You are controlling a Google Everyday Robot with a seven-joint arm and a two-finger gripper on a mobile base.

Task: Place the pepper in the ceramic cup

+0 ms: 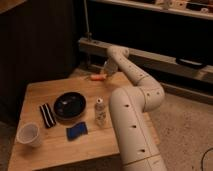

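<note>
**A:** A dim room, dark shelving along the back wall, and a pale wooden table (55,150) in front carrying everything. Where is the claw?

**B:** The claw (106,73) is out at the table's far edge, on the end of the white arm that rises at the right side and bends back over it. It sits right at the right-hand end of the pepper (96,77). I cannot tell whether it is open, closed or already gripping.

**A:** Why the long reach?

**B:** The pepper is at the very back of the table, so I judge the arm has to stretch that far to get to it. I cannot say whether the pepper is resting on the wood or just lifted.

**A:** And the cup?

**B:** The ceramic cup (28,135) stands upright at the near left corner, well apart from the pepper and diagonally across the table. Between them are the black bowl (70,105), a slim can (101,111) and a blue pad (76,132). A carry would probably need to clear those.

**A:** What does the pepper look like?

**B:** It is small, slim and orange, lying roughly left to right, and much smaller than the bowl. It looks light, and the cup's open mouth should take it end-first.
</note>
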